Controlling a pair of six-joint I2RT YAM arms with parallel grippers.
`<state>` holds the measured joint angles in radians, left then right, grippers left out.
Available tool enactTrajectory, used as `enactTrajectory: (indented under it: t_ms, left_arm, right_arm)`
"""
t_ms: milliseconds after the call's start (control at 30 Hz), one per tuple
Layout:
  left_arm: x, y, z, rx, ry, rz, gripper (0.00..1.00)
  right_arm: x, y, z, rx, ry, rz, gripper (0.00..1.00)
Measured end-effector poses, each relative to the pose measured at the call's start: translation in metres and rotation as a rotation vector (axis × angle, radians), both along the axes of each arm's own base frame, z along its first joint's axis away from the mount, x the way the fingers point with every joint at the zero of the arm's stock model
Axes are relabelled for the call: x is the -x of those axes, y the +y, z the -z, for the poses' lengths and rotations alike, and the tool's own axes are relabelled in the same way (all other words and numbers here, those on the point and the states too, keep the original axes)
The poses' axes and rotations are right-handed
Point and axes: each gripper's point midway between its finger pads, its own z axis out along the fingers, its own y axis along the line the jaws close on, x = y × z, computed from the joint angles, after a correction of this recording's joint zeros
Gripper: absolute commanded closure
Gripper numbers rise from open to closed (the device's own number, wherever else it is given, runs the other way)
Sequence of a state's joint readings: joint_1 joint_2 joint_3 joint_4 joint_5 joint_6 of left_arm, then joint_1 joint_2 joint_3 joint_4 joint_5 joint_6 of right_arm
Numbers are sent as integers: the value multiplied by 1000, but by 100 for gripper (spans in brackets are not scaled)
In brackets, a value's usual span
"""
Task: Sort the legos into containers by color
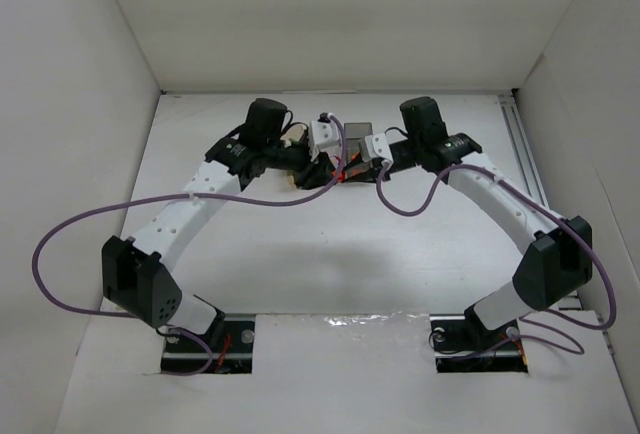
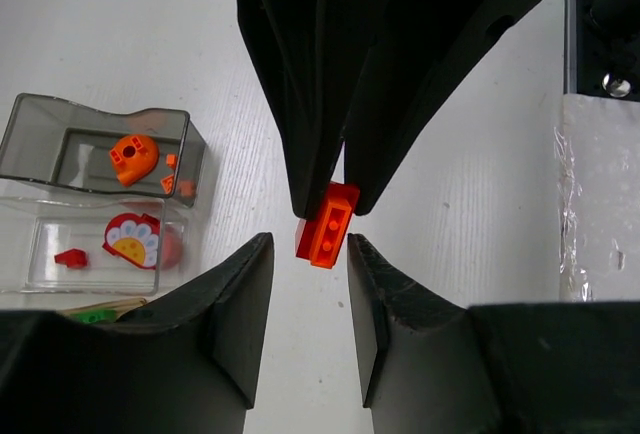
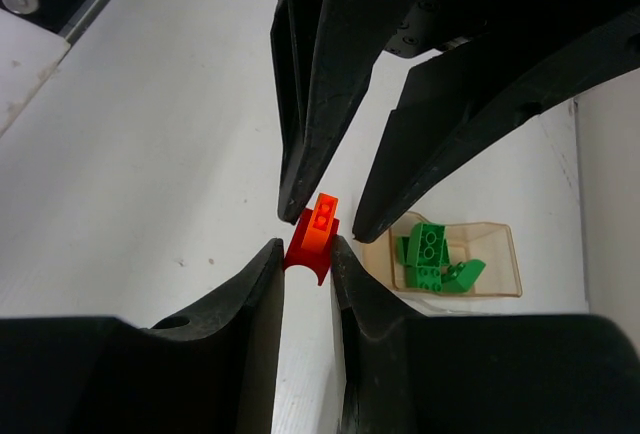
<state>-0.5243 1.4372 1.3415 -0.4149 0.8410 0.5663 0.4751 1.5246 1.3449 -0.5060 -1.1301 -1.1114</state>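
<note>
My right gripper (image 3: 305,252) is shut on a red arch brick (image 3: 303,251) with an orange brick (image 3: 320,222) stuck on top, held above the table. My left gripper (image 2: 308,252) is open, its fingertips on either side of the orange end of that same piece (image 2: 327,226) without closing on it. The two grippers meet tip to tip at the table's middle back (image 1: 340,169). The smoky grey bin (image 2: 60,114) holds a round orange piece (image 2: 133,158). The clear bin (image 2: 20,254) holds red pieces (image 2: 70,258). The tan-orange bin (image 3: 500,254) holds green bricks (image 3: 430,254).
The three bins stand side by side just behind the grippers. White walls close in the table on three sides. A black rail (image 2: 605,24) and a strip of clear film (image 2: 590,214) lie along the near edge. Purple cables hang from both arms.
</note>
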Motion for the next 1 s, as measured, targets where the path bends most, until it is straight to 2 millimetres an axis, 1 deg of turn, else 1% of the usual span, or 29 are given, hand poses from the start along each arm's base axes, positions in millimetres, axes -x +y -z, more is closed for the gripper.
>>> enactTrajectory:
  t_ms: [100,133,167,300,333,400,600,700,800,867,900,1000]
  left_arm:
    - [2,-2,0,-3,-15,16,70]
    - [2,-3,0,-3,-20,21,75]
    - [2,-3,0,-3,-24,24,77]
    - [5,-5,0,-6,-41,43,83]
    - [5,-4,0,-8,-46,46,83]
    - [6,-4,1,-12,-51,48,87]
    - [9,-1,1,-16,-73,44,90]
    - [10,0,1,-18,-76,40,79]
    - [10,0,2,-16,-79,40,74]
    - [10,-1,-1,-8,-86,42,68]
    - [11,-1,-4,-1,-90,46,63]
    - [13,-1,-8,11,-97,52,61]
  right_arm:
    - [0,0,-2,-2,-3,-2,100]
    - [0,1,-2,-2,-2,-2,100]
    - [1,1,-3,-2,-2,-3,100]
    - [0,1,-3,1,5,-4,100]
    - [-1,1,-2,4,7,-2,100]
    - [-1,2,-1,7,14,-3,100]
    - [1,2,1,13,24,-5,100]
    - [1,3,1,15,24,-8,100]
    - [0,3,4,23,25,-2,100]
    - [-2,2,6,35,23,10,100]
    - [-3,2,7,39,23,16,100]
    - [-6,1,10,51,22,27,100]
